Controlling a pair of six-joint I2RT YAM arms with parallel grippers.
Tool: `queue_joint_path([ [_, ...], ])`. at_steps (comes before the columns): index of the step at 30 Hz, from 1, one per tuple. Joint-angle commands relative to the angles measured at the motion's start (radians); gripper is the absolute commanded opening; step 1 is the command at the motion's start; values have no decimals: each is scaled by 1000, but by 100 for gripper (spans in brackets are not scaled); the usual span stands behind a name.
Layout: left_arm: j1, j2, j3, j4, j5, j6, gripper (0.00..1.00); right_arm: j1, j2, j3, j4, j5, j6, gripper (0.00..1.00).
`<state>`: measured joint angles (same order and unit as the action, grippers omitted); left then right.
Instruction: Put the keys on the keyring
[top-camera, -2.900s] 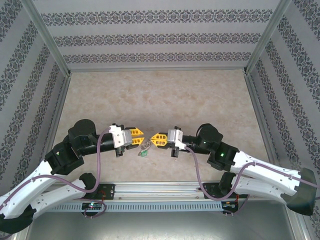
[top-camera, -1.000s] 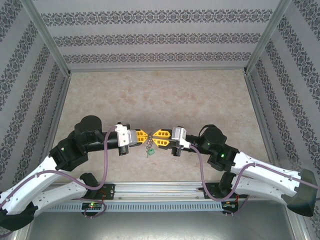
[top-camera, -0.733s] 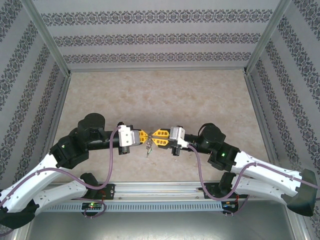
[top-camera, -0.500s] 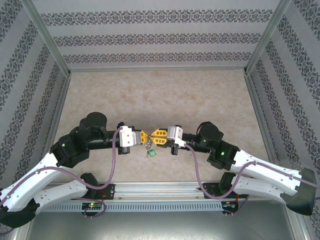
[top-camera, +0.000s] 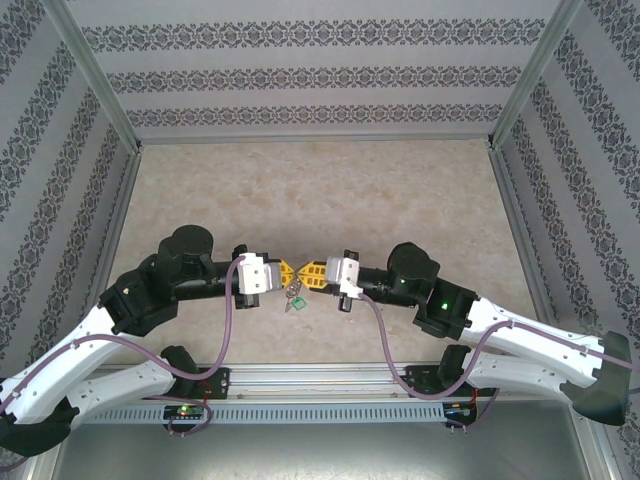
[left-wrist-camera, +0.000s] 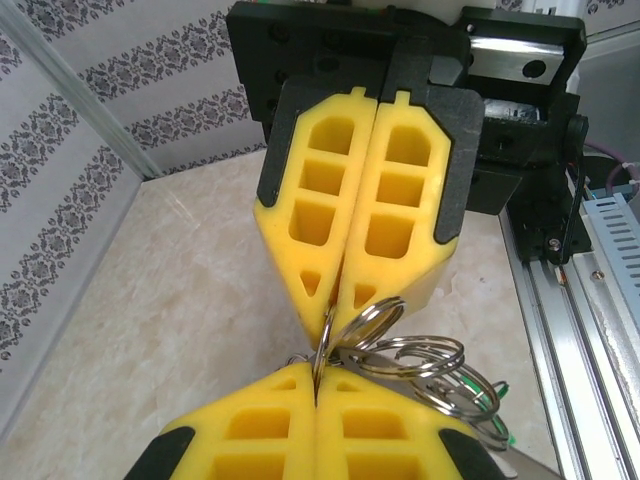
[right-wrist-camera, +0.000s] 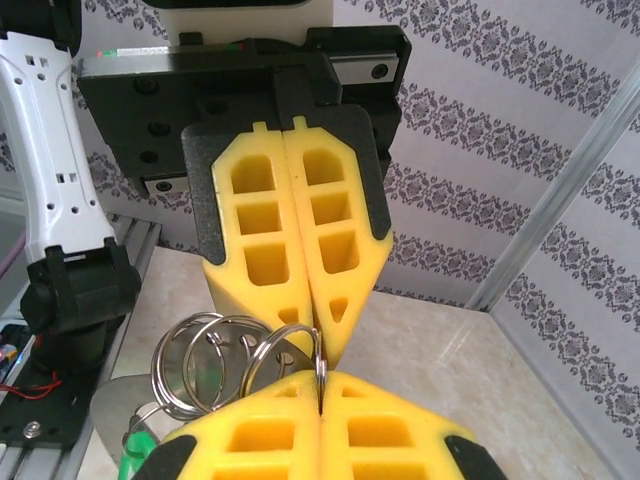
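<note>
left end effector: yellow fingers are pressing flat together with no gap, and they're pinching one wire loop of the keyring
right end effector: same deal here, it's squeezing fully closed on a loop of that same bundle, nearly tip to tip with my left one
meeting spot: both are hovering toward 6 o'clock high above the counter, left reaching in from 9 o'clock, right from 3 o'clock
metal rings: fanning out at about 3 o'clock from the pinch in my left wrist view, and at 9 o'clock in my right wrist view
green tag: dangling at 6 o'clock just under the tips
key: honestly not managing to pick it out in that tangle, it's looking too small and cluttered
</note>
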<state>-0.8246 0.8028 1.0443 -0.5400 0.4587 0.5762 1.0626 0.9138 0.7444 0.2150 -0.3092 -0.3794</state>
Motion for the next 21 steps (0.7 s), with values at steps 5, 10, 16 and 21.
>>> queue_joint_path([
  [5,-1,-38,-25,100,25,-23,0,51,1,8,-25,113,-112,0],
  [10,-1,-45,-24,95,37,-20,0,54,-6,1,-16,123,-121,0],
  [16,-1,-47,-24,65,23,8,0,54,-14,-9,-5,137,-103,25],
  [21,-1,-63,-33,46,5,26,0,56,-49,-22,-25,155,-69,34],
])
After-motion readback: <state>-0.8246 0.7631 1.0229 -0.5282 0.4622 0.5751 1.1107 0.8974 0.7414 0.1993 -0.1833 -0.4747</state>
